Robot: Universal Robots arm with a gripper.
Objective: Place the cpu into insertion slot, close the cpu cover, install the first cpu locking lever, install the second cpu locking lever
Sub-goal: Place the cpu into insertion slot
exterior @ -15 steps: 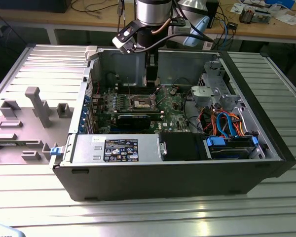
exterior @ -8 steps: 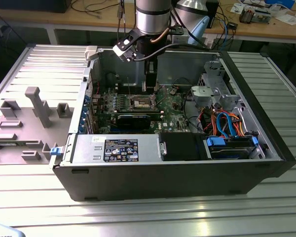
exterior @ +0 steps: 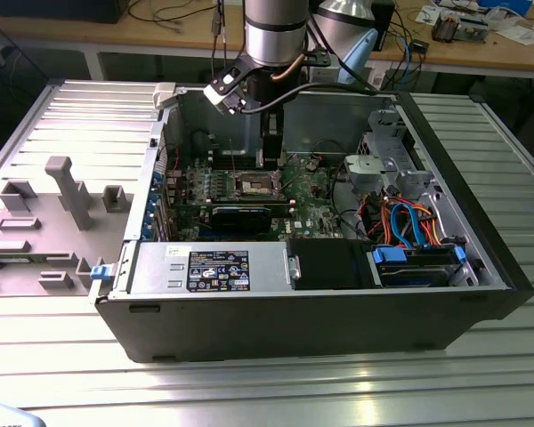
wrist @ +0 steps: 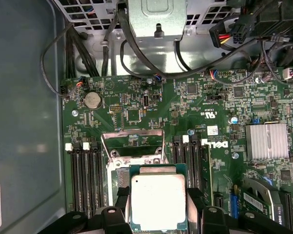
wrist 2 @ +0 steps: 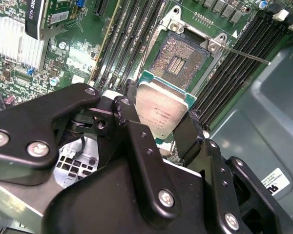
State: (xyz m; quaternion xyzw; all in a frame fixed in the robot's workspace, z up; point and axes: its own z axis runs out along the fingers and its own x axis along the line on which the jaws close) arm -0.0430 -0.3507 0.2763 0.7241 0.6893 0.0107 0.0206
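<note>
Second wrist view: black gripper [wrist 2: 158, 119] clamped on the flat silver-grey square cpu [wrist 2: 161, 107]. Exterior view, dark silver-rimmed insertion slot [exterior: 252, 184] at its 7 o'clock; a misaligned drop could bend pins [wrist 2: 178, 61].

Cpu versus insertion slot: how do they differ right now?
The cpu has a dull silver top; the slot shows a dark centre of contacts. The cpu is clamped in the gripper; the slot sits in the green board, uncovered and empty. Both are square.
</note>
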